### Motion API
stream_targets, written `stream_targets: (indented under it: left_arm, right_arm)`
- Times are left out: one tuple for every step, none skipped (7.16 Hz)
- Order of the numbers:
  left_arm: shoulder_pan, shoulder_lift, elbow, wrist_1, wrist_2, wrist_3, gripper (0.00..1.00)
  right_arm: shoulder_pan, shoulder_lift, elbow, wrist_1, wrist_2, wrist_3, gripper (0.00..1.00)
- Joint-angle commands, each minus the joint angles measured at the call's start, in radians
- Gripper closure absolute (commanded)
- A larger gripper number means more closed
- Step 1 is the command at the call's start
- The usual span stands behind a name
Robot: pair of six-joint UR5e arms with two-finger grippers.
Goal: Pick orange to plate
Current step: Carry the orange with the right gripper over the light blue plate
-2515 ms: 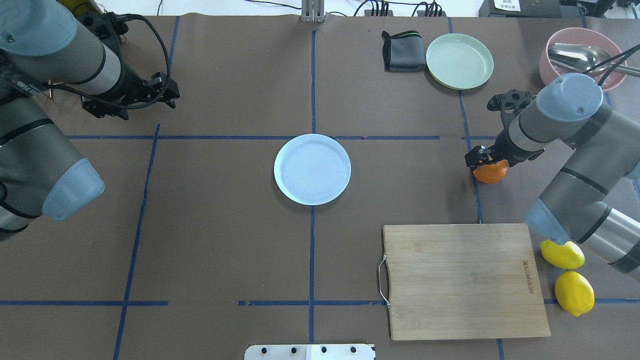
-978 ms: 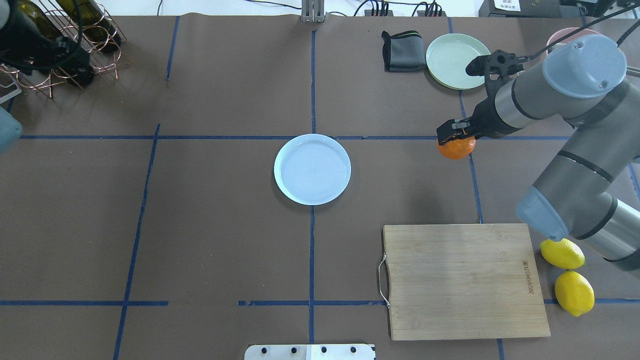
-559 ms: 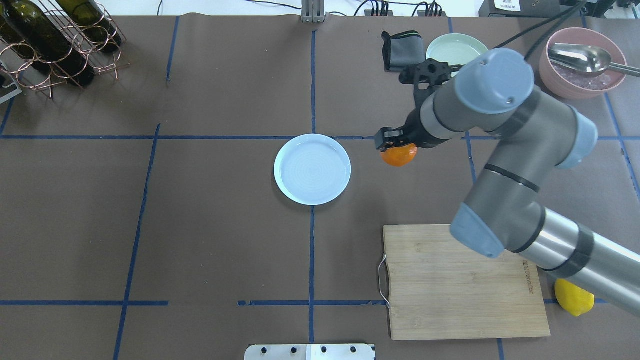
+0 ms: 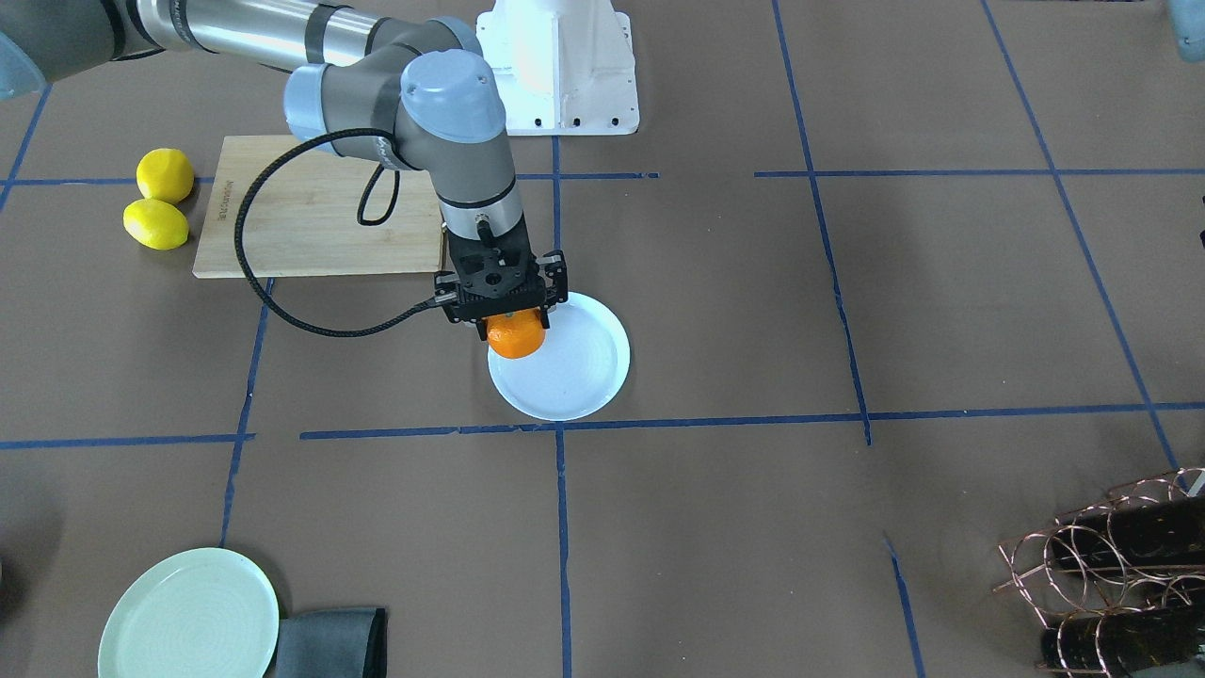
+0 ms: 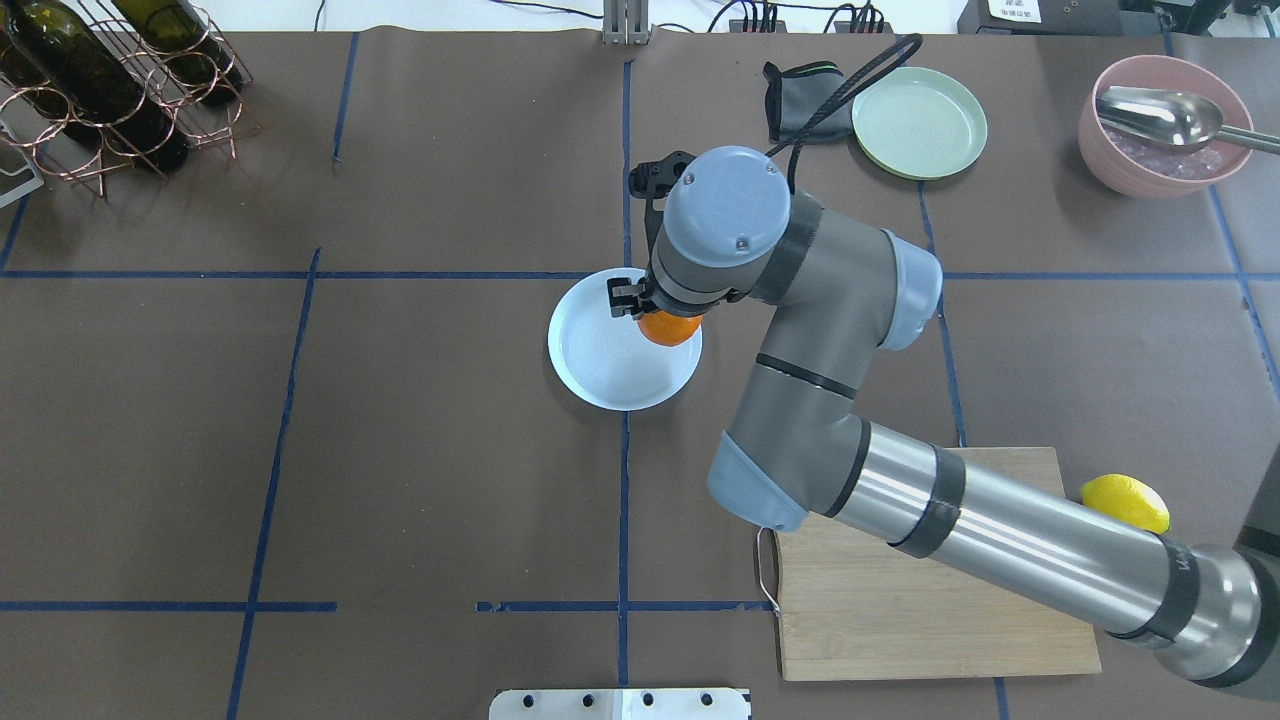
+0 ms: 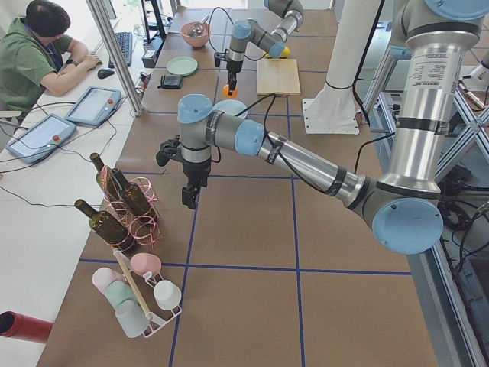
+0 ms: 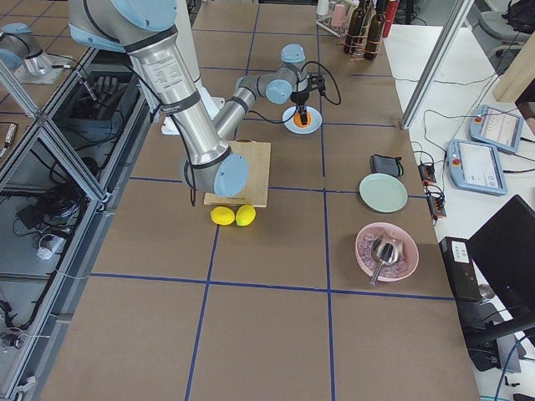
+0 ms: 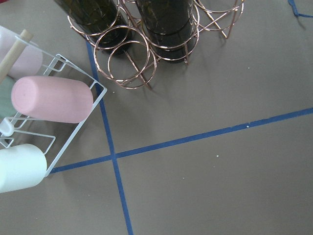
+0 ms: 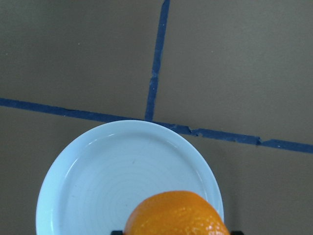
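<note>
The orange hangs above the right part of the pale bluish-white plate, with my right gripper shut on it. From the front, the orange sits under the black gripper, over the rim of the plate nearest the arm. The right wrist view shows the orange at the bottom edge and the plate below it. My left gripper shows only in the exterior left view, pointing down beside the wine rack; it is open.
A bamboo cutting board lies at the front right, partly under my right arm, with a lemon beside it. At the back right are a pale green plate, a dark cloth and a pink bowl holding a spoon. A wine rack stands at the back left.
My right arm has swung left, carrying the orange from the table's right side to above the plate. The left arm has drawn back out of the overhead view.
</note>
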Motion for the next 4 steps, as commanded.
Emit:
stream_targets:
  left_arm:
    - [-0.039,0.009,0.014,-0.001,0.001,0.053,0.00]
    - [-0.045,0.009,0.018,0.000,0.001,0.056,0.00]
    - [-0.046,0.012,0.018,0.000,0.001,0.059,0.00]
    - [-0.047,0.021,0.021,-0.001,0.000,0.061,0.00]
  right_arm:
    - [-0.030,0.065,-0.117,0.012,-0.020,-0.003,1.00]
    - [-0.034,0.065,-0.154,0.062,-0.029,-0.003,1.00]
    - [-0.036,0.074,-0.182,0.090,-0.030,-0.001,1.00]
    - [-0.036,0.077,-0.188,0.090,-0.030,-0.001,0.62]
